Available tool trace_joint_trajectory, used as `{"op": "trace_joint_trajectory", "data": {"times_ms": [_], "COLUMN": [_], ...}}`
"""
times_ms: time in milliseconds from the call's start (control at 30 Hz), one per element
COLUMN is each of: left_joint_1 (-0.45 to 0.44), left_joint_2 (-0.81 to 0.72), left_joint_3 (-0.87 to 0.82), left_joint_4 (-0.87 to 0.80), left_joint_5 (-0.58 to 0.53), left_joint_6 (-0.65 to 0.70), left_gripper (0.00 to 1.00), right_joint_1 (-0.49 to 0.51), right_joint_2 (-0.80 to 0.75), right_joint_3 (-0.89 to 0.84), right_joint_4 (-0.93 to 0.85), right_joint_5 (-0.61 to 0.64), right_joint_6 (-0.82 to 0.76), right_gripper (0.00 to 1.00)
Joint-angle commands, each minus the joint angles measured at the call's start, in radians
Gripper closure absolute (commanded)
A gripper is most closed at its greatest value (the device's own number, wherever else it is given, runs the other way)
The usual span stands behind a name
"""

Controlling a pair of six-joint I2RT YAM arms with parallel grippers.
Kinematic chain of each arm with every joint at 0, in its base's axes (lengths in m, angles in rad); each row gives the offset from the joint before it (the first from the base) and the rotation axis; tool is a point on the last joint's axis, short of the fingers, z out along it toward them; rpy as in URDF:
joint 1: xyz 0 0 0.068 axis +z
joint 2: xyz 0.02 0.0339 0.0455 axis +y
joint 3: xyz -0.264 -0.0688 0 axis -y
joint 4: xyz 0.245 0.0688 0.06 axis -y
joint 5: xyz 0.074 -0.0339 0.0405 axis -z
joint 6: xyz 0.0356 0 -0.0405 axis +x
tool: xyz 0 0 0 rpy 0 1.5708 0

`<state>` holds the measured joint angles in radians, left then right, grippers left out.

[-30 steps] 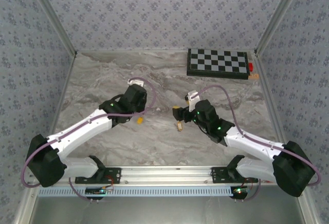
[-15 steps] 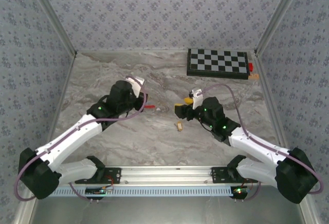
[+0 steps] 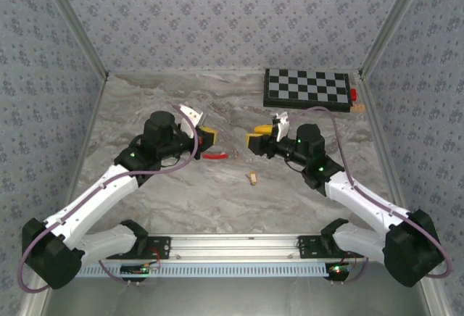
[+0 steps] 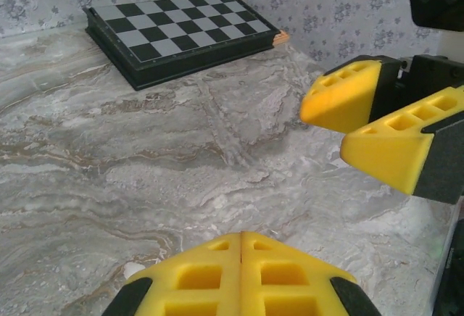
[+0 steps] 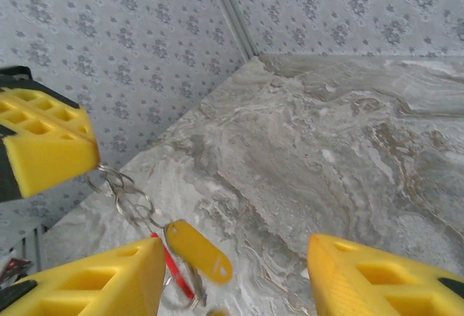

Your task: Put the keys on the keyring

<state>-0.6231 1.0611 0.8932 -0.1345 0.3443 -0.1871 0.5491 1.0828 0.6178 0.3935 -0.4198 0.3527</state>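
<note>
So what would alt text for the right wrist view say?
The shut left gripper dangles the red-and-grey keyring, a yellow key hanging from it, above a marble table. The right gripper stands open in the foreground.

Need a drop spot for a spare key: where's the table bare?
Free: far tabletop left of the chessboard; near strip around the tan key. Crowded: centre, where left claw, dangling keyring and right claw cluster.

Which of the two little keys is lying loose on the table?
The orange-tan key, alone and untouched on the marble. The yellow key dangles on a chain from the left arm's shut jaws.
</note>
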Motion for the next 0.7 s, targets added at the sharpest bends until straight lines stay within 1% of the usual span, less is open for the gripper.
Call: {"op": "trace_joint_trajectory", "data": {"times_ms": [0,100,200,300,333,400,433,500,600,667], "left_joint_1": [0.005,0.006,0.006,0.006,0.006,0.006,0.006,0.006,0.004,-0.008], "left_joint_2": [-0.004,-0.002,0.005,0.01,0.011,0.016,0.021,0.036,0.075,0.111], "left_joint_3": [0.036,0.035,0.028,0.011,0.001,-0.018,-0.027,-0.042,-0.061,-0.062], "left_joint_4": [0.031,0.026,0.016,0.002,-0.001,-0.02,-0.034,-0.056,-0.079,-0.097], "left_joint_5": [0.051,0.049,0.013,-0.05,-0.08,-0.137,-0.157,-0.169,-0.14,-0.144], "left_joint_6": [0.018,0.014,0.01,0.002,-0.005,-0.02,-0.03,-0.052,-0.07,-0.078], "left_gripper": [1.0,1.0,1.0,1.0,0.94,0.88,0.82,0.79,0.75,0.7], "right_joint_1": [0.003,0.038,0.08,0.064,0.058,0.054,0.051,0.046,0.038,0.029], "right_joint_2": [0.028,0.056,0.093,0.12,0.121,0.111,0.101,0.074,0.022,-0.013], "right_joint_3": [0.036,0.037,0.065,0.063,0.059,0.044,0.038,0.022,-0.015,-0.039], "right_joint_4": [0.053,0.068,-0.009,-0.02,-0.021,-0.031,-0.044,-0.068,-0.102,-0.133], "right_joint_5": [-0.115,-0.158,-0.074,-0.034,-0.031,0.008,0.03,0.07,0.134,0.175], "right_joint_6": [0.003,-0.063,-0.106,-0.059,-0.052,-0.041,-0.038,-0.037,-0.027,-0.011], "right_gripper": [0.42,0.42,0.41,0.4,0.39,0.37,0.36,0.35,0.34,0.33]}}
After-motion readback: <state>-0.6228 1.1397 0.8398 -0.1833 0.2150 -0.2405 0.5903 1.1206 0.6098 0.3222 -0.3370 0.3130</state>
